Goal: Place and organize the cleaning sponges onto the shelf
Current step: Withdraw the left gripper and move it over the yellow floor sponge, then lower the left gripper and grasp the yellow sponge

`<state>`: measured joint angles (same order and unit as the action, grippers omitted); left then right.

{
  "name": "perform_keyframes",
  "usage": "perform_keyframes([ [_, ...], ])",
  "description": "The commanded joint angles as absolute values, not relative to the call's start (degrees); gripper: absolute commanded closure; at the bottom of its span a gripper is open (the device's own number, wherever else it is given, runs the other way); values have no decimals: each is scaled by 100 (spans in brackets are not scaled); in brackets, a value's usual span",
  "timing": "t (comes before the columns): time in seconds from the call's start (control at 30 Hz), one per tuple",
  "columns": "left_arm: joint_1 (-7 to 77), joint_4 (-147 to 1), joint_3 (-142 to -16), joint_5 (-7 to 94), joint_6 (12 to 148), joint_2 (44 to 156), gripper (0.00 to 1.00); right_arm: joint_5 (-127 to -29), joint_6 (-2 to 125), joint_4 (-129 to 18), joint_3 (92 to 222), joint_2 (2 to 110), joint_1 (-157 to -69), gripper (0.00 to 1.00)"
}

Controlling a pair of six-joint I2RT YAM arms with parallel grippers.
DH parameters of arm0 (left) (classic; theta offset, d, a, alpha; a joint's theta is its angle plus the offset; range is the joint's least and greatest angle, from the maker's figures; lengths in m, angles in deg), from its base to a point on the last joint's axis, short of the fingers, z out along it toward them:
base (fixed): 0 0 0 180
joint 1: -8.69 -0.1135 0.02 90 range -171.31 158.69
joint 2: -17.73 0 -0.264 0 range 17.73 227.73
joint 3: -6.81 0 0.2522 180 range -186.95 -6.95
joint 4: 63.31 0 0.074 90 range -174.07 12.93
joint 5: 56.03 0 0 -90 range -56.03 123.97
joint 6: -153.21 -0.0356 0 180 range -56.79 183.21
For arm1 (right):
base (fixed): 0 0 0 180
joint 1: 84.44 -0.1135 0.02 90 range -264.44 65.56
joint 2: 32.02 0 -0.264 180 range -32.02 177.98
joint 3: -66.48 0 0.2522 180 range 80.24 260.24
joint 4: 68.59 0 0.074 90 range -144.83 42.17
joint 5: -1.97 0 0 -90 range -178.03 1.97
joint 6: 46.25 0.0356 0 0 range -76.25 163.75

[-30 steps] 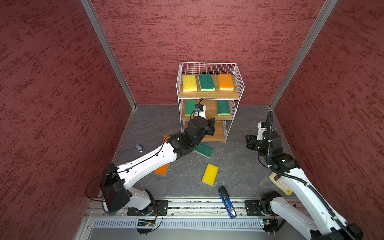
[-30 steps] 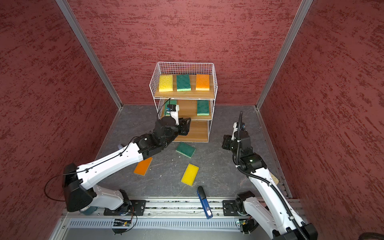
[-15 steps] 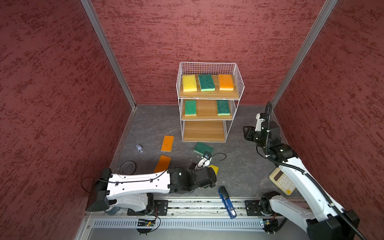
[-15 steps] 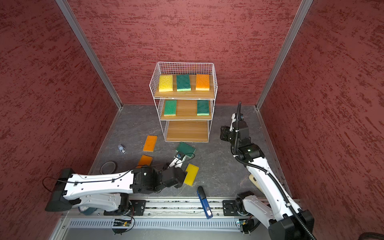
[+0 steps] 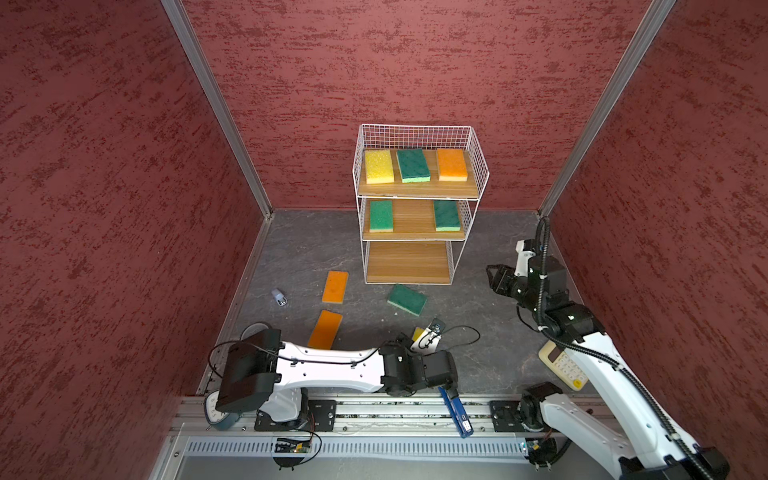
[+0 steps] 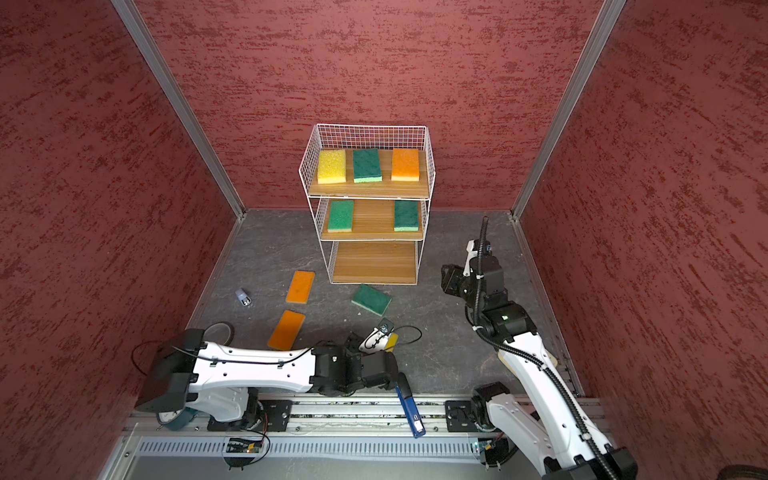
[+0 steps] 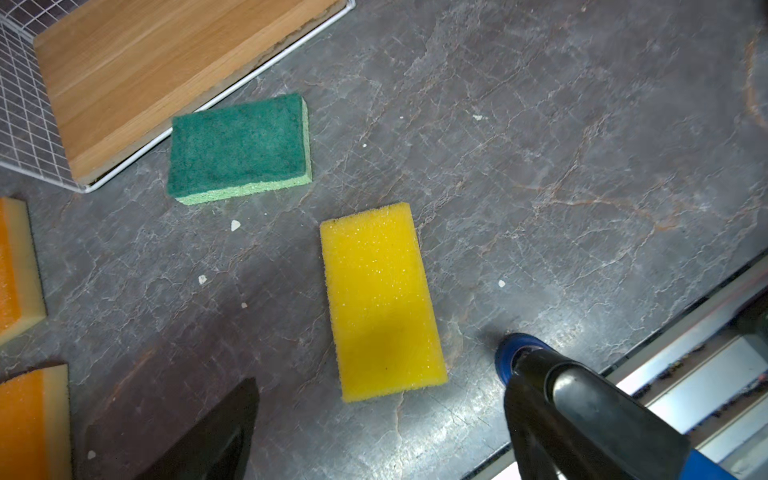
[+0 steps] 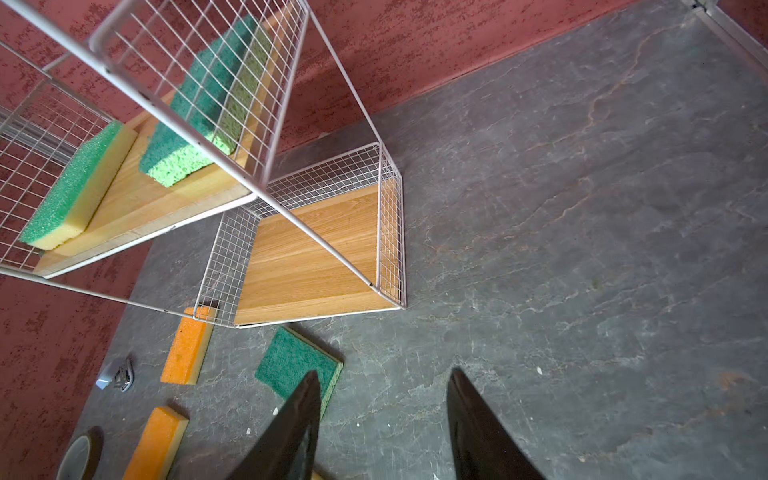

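Can see only a corner of the yellow sponge (image 5: pixel 417 333) (image 6: pixel 392 339) in both top views, behind the left arm's wrist, and only part of a calculator (image 5: pixel 559 363) under the right arm. Loses much of an orange sponge (image 7: pixel 12 266) and a second orange sponge (image 7: pixel 25 419) to the left wrist view's edge. Cannot identify the small grey thing (image 5: pixel 279 297) on the floor.

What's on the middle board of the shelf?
A green sponge lies at one end of the middle board, a second green sponge at the other, bare wood between. The top board hides its back strip from above.
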<state>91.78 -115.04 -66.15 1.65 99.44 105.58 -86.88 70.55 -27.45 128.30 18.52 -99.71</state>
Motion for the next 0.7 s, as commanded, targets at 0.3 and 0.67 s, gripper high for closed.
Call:
perform_keyframes([
  [0.3,8990,-11721,-6446,708,10730,10955,0,-8556,7090,-2706,12699,1703,-9947,49],
  [0.67,8749,-11546,-6378,1336,10705,11383,0,-8601,7073,-2697,12640,1713,-9947,49],
])
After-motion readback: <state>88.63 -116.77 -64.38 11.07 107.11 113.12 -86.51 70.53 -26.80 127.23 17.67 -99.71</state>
